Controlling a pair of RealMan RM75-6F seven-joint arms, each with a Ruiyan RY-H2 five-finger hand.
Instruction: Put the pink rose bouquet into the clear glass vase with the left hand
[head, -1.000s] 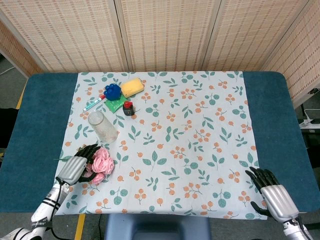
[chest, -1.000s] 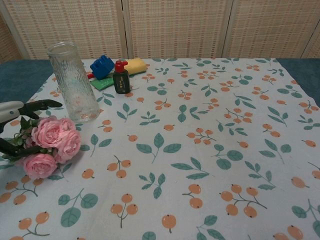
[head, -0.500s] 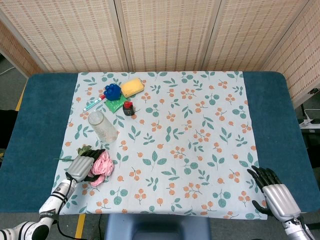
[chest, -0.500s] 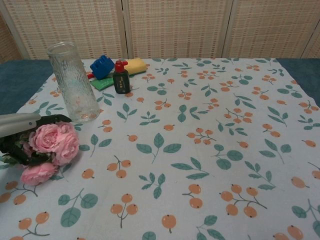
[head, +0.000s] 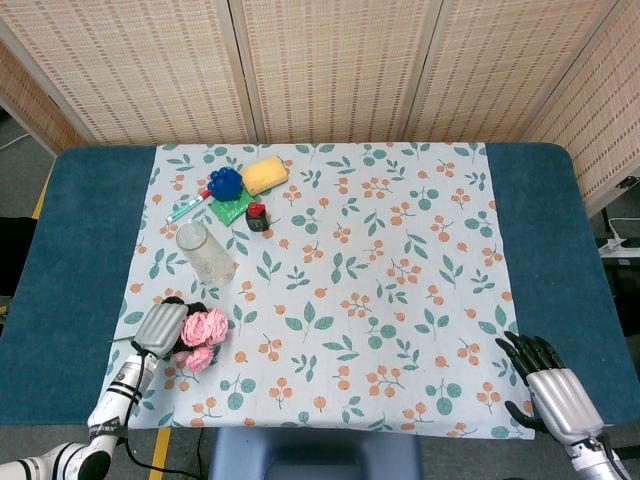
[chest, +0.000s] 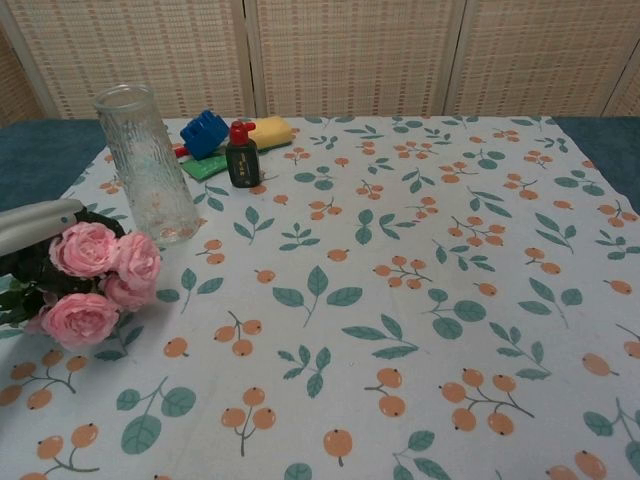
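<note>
My left hand (head: 160, 328) grips the pink rose bouquet (head: 203, 338) at the table's front left, on the cloth. In the chest view the hand (chest: 38, 225) shows at the left edge, its dark fingers wrapped round the stems, with the pink blooms (chest: 95, 280) pointing right. The clear glass vase (head: 205, 254) stands upright a short way behind the bouquet, also seen in the chest view (chest: 146, 165), and holds nothing. My right hand (head: 548, 386) hovers at the front right corner with fingers spread, holding nothing.
Behind the vase lie a blue toy block (head: 226, 182), a yellow sponge (head: 264, 175), a green pad (head: 230, 209), a small dark bottle with a red cap (head: 258, 217) and a toothbrush (head: 187, 207). The floral tablecloth (head: 400, 280) covers the middle of the blue table.
My left hand has closed round the bouquet's stems; the blooms have turned and shifted slightly toward the vase. The right hand has stayed put.
</note>
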